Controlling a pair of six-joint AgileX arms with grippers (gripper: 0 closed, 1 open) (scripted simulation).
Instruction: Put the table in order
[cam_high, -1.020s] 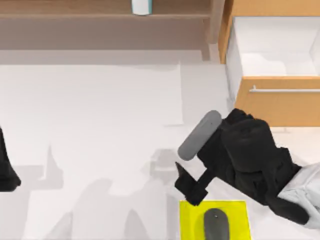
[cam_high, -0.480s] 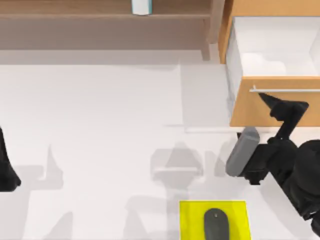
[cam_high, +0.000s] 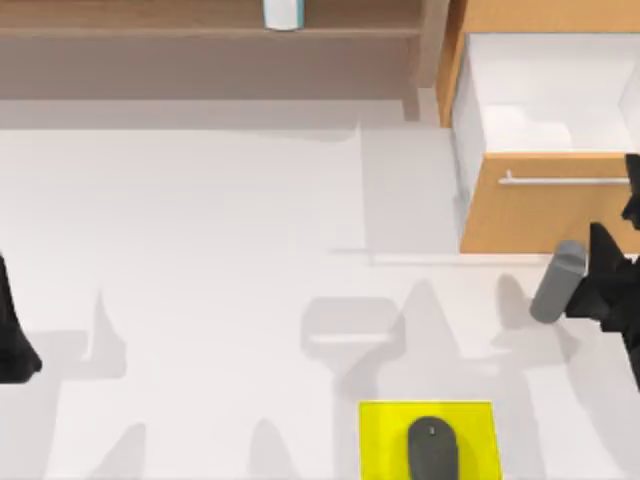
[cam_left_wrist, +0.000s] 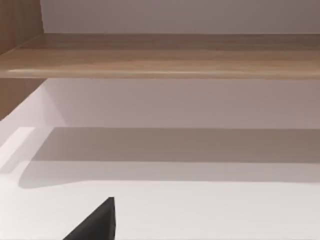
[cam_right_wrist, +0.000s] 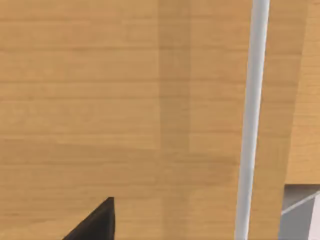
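The white table (cam_high: 200, 250) spreads across the top view. Near its front edge a dark grey mouse (cam_high: 432, 447) lies on a yellow pad (cam_high: 380, 440). My right gripper (cam_high: 615, 195) hovers at the far right, just in front of the open wooden drawer's front panel (cam_high: 530, 215), open and holding nothing. The right wrist view looks close onto that panel (cam_right_wrist: 100, 100) and its silver handle (cam_right_wrist: 252, 110), with one black fingertip (cam_right_wrist: 97, 222) showing. My left gripper (cam_high: 12, 345) is parked at the left edge, open, and one of its fingertips (cam_left_wrist: 97, 222) shows over the tabletop (cam_left_wrist: 200, 210).
The drawer (cam_high: 550, 90) stands pulled out at the back right, white inside, its handle (cam_high: 560, 181) facing the table. A wooden shelf (cam_high: 150, 30) runs along the back with a white and blue bottle (cam_high: 283, 12) on it. The shelf board (cam_left_wrist: 160, 55) also faces the left wrist.
My right arm has swung away from above the yellow pad, to the right and back toward the drawer front. The mouse stays on the pad. The left arm has not moved.
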